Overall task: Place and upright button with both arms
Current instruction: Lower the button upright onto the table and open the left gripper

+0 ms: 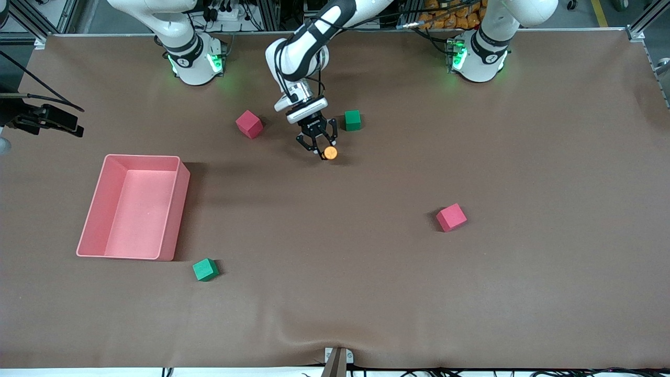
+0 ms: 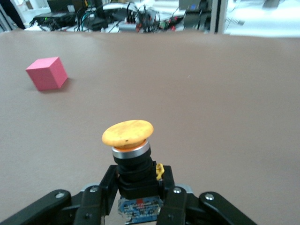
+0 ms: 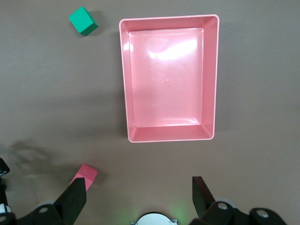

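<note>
One left hand (image 1: pixel 317 147) is clamped on the button (image 1: pixel 330 152) — round matte orange cap, black cylindrical body — low over the brown bench (image 1: pixel 366 262), a green foam cube (image 1: pixel 353 120) at 1 o'clock. High over the pink tray (image 3: pixel 168 79), the right hand (image 3: pixel 140 197) waits, fingers apart.

Matt brown cloth-like table cover (image 1: pixel 366 272), glossy pink plastic tray (image 3: pixel 125 84), button (image 2: pixel 129 140) with scuffed orange cap and shiny metal ring

In the left wrist view the fingers (image 2: pixel 101 194) cover the lower body of the button (image 2: pixel 128 133) and the picture's lower edge cuts off the left gripper (image 2: pixel 136 201), while the right wrist view crops the right gripper (image 3: pixel 138 199) and half-hides a red cube (image 3: pixel 84 175).
</note>
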You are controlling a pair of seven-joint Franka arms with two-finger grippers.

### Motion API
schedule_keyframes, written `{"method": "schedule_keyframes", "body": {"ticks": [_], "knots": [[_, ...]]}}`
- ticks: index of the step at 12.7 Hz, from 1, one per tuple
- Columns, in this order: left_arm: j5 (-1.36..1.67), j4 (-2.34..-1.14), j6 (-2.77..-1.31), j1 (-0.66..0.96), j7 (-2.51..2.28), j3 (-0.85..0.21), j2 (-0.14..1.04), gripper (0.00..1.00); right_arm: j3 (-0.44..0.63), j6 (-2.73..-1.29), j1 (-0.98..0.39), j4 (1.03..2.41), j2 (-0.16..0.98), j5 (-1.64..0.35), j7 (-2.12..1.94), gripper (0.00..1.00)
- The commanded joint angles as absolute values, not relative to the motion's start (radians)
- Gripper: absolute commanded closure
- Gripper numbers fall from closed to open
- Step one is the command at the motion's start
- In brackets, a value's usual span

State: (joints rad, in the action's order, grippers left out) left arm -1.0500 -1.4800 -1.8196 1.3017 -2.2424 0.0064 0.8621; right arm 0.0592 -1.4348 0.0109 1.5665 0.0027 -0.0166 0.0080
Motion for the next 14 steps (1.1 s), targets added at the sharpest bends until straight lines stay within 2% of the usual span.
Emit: {"method": "schedule_keyframes", "body": {"ticks": [1, 4, 14], "knots": [[-1.103, -1.466, -1.793, 1.321, -2.296, 0.021, 0.87, 1.0, 0.063, -1.43, 0.003, 1.566, -0.003, -0.015, 0.02, 0.0], [-1.202, -1.477, -1.717, 1.321, -2.361, 0.02, 0.935, 1.0, 0.063, -1.427, 0.008, 1.566, -0.003, -0.015, 0.018, 0.0], [-1.249, -1.468, -1.712, 1.316, -2.359, 0.025, 1.012, 1.0, 0.063, -1.427, 0.005, 1.568, -0.003, -0.015, 0.018, 0.0]]}}
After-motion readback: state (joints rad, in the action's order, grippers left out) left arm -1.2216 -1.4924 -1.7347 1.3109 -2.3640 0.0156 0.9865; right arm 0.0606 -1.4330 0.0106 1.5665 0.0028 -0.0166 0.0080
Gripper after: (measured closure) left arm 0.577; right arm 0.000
